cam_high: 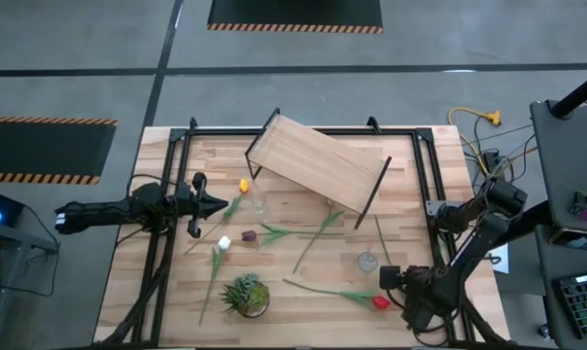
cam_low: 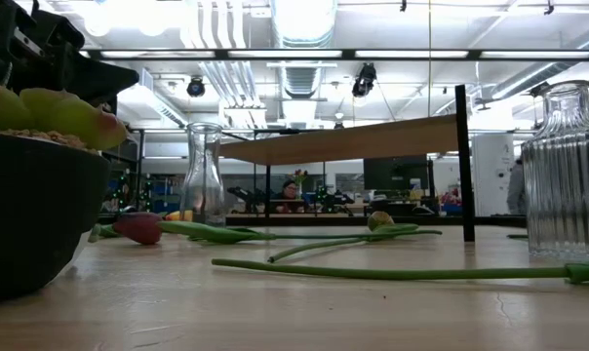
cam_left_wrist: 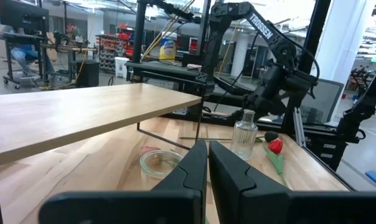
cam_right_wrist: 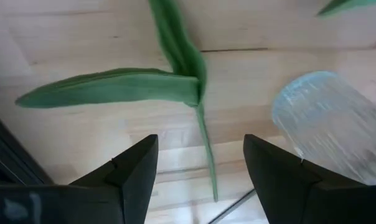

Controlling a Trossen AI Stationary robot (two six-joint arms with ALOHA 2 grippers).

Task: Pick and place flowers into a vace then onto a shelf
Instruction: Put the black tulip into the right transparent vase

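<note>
Several flowers lie flat on the table: a yellow one (cam_high: 243, 185), a white one (cam_high: 224, 242), a maroon one (cam_high: 250, 236) and a red one (cam_high: 380, 302). A clear vase (cam_high: 258, 199) stands by the yellow head, and a ribbed glass vase (cam_high: 367, 261) stands at the near right. The shelf (cam_high: 318, 165) stands on black legs at the far middle. My right gripper (cam_high: 389, 279) hovers open and points steeply down over a green stem and leaf (cam_right_wrist: 197, 93), next to the ribbed vase (cam_right_wrist: 325, 124). My left gripper (cam_high: 211, 204) waits shut and level at the left.
A small potted plant (cam_high: 247, 295) sits near the table's front edge, left of the red flower's stem (cam_high: 323, 289). Another stem (cam_high: 321, 231) lies in front of the shelf. A black frame (cam_high: 172, 194) runs along the table's sides.
</note>
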